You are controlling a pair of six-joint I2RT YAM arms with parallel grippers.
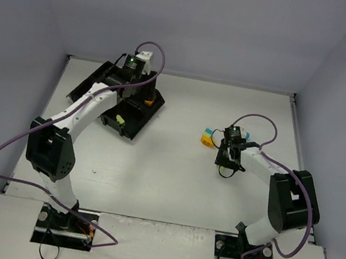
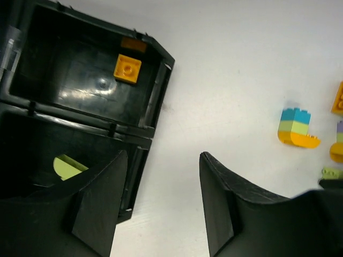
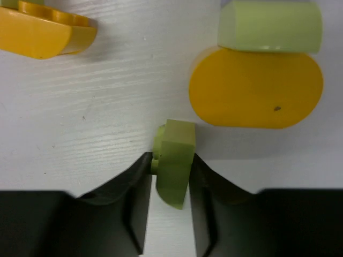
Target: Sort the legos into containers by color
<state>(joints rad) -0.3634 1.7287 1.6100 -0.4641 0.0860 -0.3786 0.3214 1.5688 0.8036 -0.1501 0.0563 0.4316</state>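
Yellow-green lego (image 3: 174, 160), on edge, long axis running out from right tool (image 3: 170, 176) clenching it, left tool (image 2: 163, 160) released

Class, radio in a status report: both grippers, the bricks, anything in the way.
Left gripper open, empty, over tray edge. Right gripper shut on yellow-green brick. Orange brick already in tray. Orange oval piece close by the grip.

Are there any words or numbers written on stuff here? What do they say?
No words, numbers or signs can be read in any view.
Orange brick in the black tray: its stud is too small to show any mark.
Yellow-green brick held in the right gripper: plain, no letters.
Green light on the left arm's wrist: just a glow, with no label readable beside it.
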